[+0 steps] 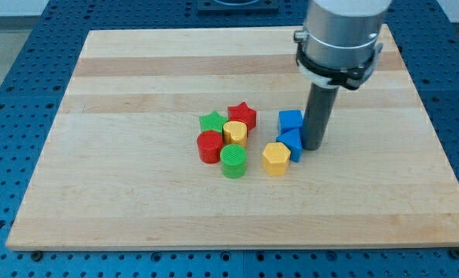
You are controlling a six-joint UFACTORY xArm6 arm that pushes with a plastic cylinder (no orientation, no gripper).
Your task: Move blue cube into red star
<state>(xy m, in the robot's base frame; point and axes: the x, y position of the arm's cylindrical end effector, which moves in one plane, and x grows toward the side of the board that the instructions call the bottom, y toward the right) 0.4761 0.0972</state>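
Observation:
A blue cube (290,121) sits right of the board's centre, with a second blue block (291,144) just below it. The red star (242,115) lies to their left, at the top of a cluster. My tip (312,147) stands just right of the two blue blocks, touching or nearly touching the lower one. A gap of bare wood separates the blue cube from the red star.
The cluster also holds a green star (211,122), a yellow heart (235,132), a red cylinder (210,147) and a green cylinder (233,161). A yellow hexagonal block (275,158) sits below the blue blocks. The wooden board (136,85) lies on a blue perforated table.

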